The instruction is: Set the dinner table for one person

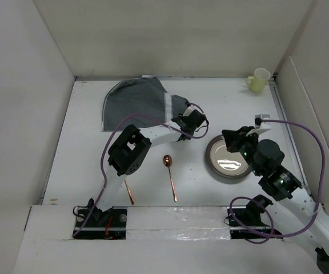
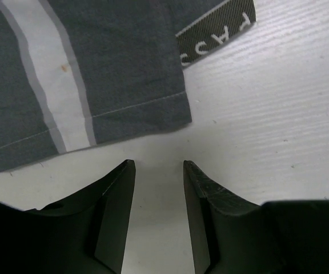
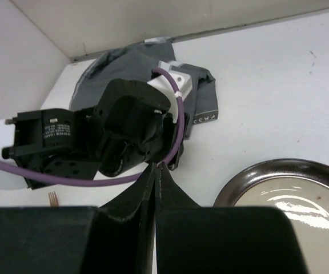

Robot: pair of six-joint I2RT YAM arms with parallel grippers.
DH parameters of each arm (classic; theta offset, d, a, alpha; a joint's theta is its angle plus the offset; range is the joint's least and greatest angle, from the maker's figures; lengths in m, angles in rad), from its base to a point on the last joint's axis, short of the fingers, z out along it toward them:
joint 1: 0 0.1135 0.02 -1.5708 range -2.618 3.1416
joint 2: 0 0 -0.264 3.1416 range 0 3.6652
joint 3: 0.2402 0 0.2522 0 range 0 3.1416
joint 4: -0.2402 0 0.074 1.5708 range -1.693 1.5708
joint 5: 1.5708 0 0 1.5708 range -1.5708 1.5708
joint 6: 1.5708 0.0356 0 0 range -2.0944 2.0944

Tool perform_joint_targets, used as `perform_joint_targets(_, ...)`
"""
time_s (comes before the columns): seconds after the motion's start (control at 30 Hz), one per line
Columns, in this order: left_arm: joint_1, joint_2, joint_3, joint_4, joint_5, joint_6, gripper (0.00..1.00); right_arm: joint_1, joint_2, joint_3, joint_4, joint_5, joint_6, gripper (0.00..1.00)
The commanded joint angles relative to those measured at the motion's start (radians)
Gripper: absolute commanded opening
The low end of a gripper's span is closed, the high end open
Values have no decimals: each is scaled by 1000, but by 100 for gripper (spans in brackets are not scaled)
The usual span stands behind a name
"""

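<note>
The dinner table (image 1: 84,154) is a white top. A dark grey striped placemat (image 1: 133,103) lies crumpled at the back left. My left gripper (image 1: 183,128) is open and empty, low over the table just short of the placemat's corner (image 2: 96,74); its tips (image 2: 159,165) frame bare table. A brown-rimmed plate (image 1: 228,158) sits at the right. My right gripper (image 1: 228,138) is shut and empty above the plate's far left rim (image 3: 279,171), tips together (image 3: 157,166). A copper spoon (image 1: 169,174) lies in the middle. A copper fork (image 1: 129,191) is partly hidden under my left arm.
A pale yellow-green mug (image 1: 259,80) stands at the back right corner. White walls enclose the table on the left, back and right. My left arm and its purple cable (image 3: 124,131) lie between the right gripper and the placemat.
</note>
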Motion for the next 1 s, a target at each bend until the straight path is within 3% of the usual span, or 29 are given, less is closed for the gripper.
perform_joint_targets(0.0, -8, -37, 66, 16, -81, 11, 37, 3, 23, -14, -33, -10, 5, 7)
perform_joint_targets(0.07, -8, -34, 65, 32, -121, 25, 37, 3, 32, -22, -30, -23, 9, 15)
perform_joint_targets(0.27, -28, -26, 69, 65, -117, 73, 37, 3, 11, -29, -25, -11, 11, 23)
perform_joint_targets(0.63, -28, 101, 227, 27, -115, 117, 35, 3, 17, -19, -25, -35, 15, 26)
perform_joint_targets(0.97, -28, 126, 192, 22, -166, 113, 32, 3, -11, 15, -70, 2, -14, 26)
